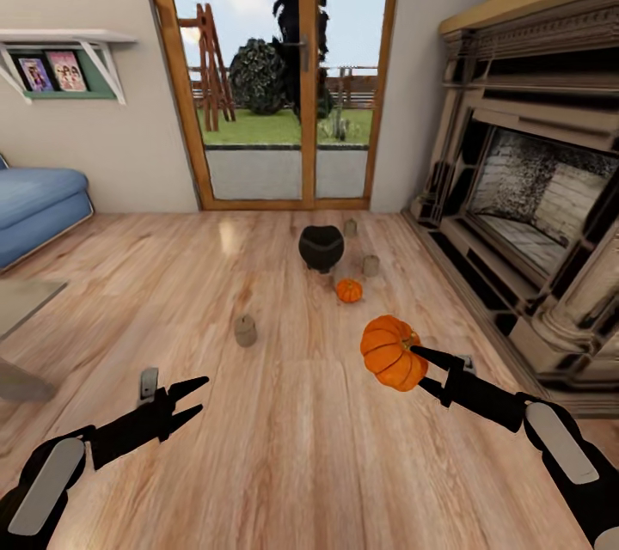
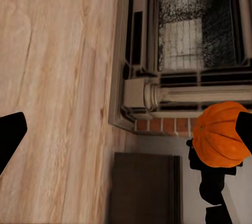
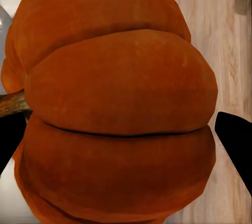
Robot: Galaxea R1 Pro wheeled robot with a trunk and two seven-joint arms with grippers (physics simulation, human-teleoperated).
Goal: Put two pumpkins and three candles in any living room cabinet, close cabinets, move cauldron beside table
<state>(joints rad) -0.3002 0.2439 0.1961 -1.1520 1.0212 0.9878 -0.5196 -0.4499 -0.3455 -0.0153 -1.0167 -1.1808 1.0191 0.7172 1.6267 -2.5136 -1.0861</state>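
Gripping the larger pumpkin (image 1: 392,351) between its fingers, right claw (image 1: 419,363) above floor, left claw (image 1: 191,401) spread apart, holding nothing

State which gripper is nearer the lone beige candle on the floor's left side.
Left. The left gripper hangs open just short of that stubby beige candle; the right gripper, clamping the large orange pumpkin, sits farther off to its right.

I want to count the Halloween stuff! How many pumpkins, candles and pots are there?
Pumpkins: 2, the big pumpkin in the right gripper and the small pumpkin on the floor.
Candles: 3, at and.
Cauldron: 1.
Total: 6.
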